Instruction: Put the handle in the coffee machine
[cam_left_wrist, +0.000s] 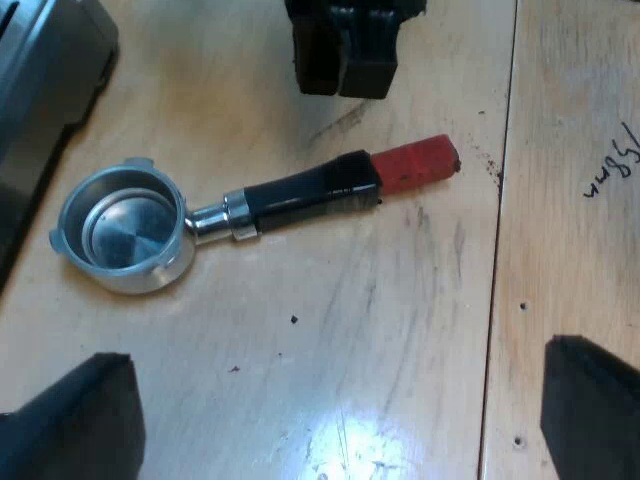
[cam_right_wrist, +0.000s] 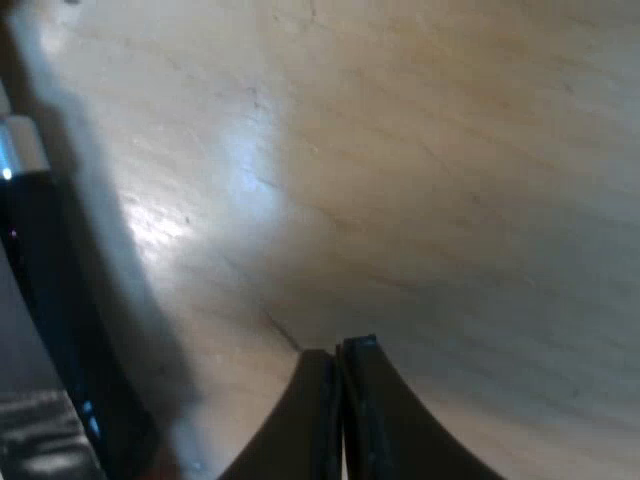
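So, your left gripper (cam_left_wrist: 340, 420) hovers with its fingers spread wide. The holder (cam_left_wrist: 250, 205) lies flat on the wooden table (cam_left_wrist: 400, 330) at its 12 o'clock, with the basket near the espresso machine (cam_left_wrist: 40, 80) and the red end near the right gripper (cam_left_wrist: 345, 50). The right wrist view settles that one: its fingers (cam_right_wrist: 375, 430) are pressed together on nothing, low over bare wood.
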